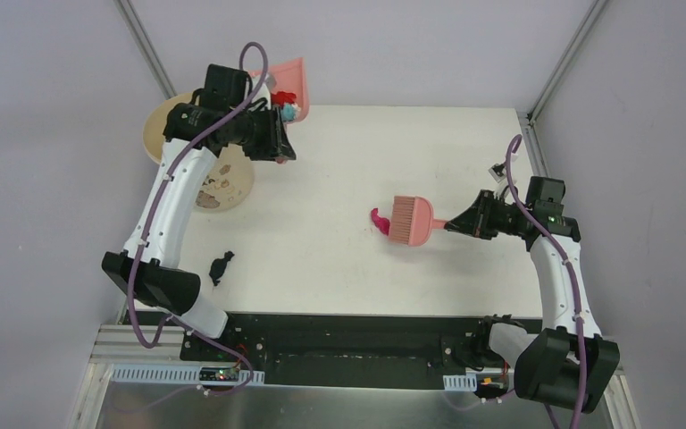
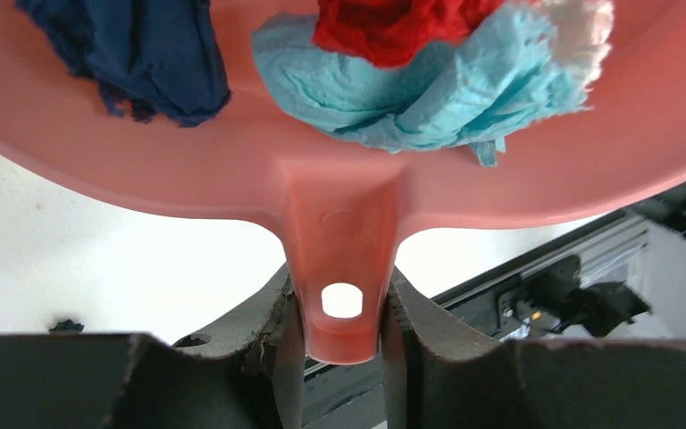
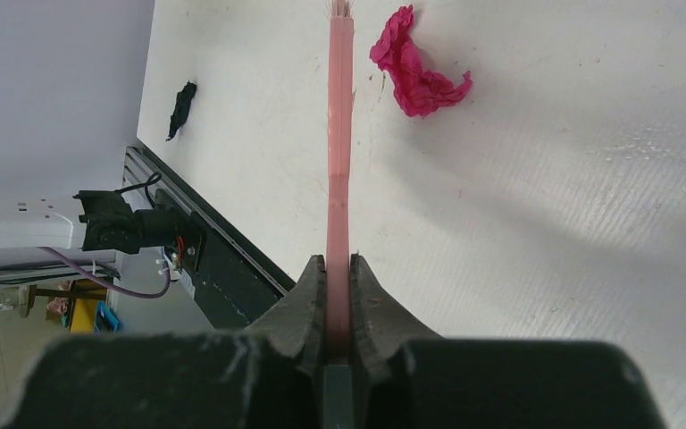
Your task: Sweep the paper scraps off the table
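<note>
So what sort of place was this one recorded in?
Probably a robotics lab test cell: two robot arms bolted to a white table, plain walls with metal frame posts closing it in, and a pink dustpan and brush as props.

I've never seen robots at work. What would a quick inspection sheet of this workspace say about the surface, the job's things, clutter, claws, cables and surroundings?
Surface: white table with a black front edge; two scraps lie on it.
Job's things: magenta scrap beside the bristles of the brush; dark scrap near the front left; dark blue scrap, teal scrap and red scrap in the pink dustpan.
Clutter: beige bucket at the far left corner.
Claws: left claw shut on the dustpan handle; right claw shut on the brush handle.
Cables: purple cables run along both arms.
Surroundings: pale walls, metal frame posts.
</note>
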`<state>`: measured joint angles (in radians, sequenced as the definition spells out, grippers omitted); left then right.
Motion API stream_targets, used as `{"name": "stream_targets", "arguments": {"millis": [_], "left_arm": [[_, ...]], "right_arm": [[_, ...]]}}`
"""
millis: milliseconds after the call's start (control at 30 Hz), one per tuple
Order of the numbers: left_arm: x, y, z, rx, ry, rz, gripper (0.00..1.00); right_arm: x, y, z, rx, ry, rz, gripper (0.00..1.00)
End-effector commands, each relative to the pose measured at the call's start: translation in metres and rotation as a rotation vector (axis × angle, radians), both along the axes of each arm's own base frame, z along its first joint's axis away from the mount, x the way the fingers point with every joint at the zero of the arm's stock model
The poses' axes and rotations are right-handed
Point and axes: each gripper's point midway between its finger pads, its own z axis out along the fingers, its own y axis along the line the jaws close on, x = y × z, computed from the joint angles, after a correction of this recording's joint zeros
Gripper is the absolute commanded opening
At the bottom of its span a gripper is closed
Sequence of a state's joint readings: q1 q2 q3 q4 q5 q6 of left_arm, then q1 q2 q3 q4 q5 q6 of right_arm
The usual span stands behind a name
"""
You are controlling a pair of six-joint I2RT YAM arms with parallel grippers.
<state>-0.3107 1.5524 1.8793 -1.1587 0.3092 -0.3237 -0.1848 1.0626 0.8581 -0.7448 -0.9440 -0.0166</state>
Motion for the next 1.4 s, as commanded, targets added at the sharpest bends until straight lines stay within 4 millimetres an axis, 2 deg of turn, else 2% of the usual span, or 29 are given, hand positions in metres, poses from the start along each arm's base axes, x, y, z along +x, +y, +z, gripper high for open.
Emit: {"name": "stream_targets", "arguments": {"millis": [0,200,333,400,467,567,633,933,1100,1200,1300,1367], "left_arm": [[0.024,0.015,0.036,-0.165,-0.073,0.044,0.00],[0.054,0.054,0.045,-0.432,-0.025,0.141,0.00],[0.083,0.081,0.077,-0.774,-0.124,0.088,0.00],[0.098,0.104,0.091,-0.999,-0.125,0.142,0.00],[0.110,0.117,0.096,-1.200,-0.158,0.180,0.00],[0.112,0.126,0.106,-1.464,-0.214,0.160,0.00],[0.110,0.132,0.105,-1.560,-0.230,0.179,0.00],[0.101,0.126,0.098,-1.502,-0.233,0.196,0.00],[0.092,0.120,0.111,-1.454,-0.257,0.155,0.00],[0.083,0.111,0.122,-1.361,-0.268,0.124,0.00],[0.069,0.094,0.125,-1.192,-0.289,0.078,0.00],[0.060,0.080,0.119,-1.083,-0.267,0.061,0.00]], "right_arm": [[0.004,0.000,0.007,0.008,-0.065,0.024,0.00],[0.005,-0.001,0.006,0.004,-0.064,0.023,0.00],[0.005,-0.002,0.004,0.002,-0.058,0.024,0.00],[0.005,-0.002,0.004,0.001,-0.058,0.026,0.00],[0.005,-0.002,0.004,0.000,-0.060,0.027,0.00],[0.004,-0.002,0.004,0.001,-0.061,0.030,0.00],[0.004,-0.002,0.004,0.000,-0.061,0.032,0.00],[0.005,-0.001,0.004,0.006,-0.051,0.038,0.00],[0.004,-0.002,0.003,-0.002,-0.057,0.036,0.00],[0.005,-0.002,0.003,0.000,-0.055,0.037,0.00],[0.005,-0.002,0.003,0.001,-0.055,0.037,0.00],[0.005,-0.002,0.004,0.000,-0.056,0.037,0.00]]}}
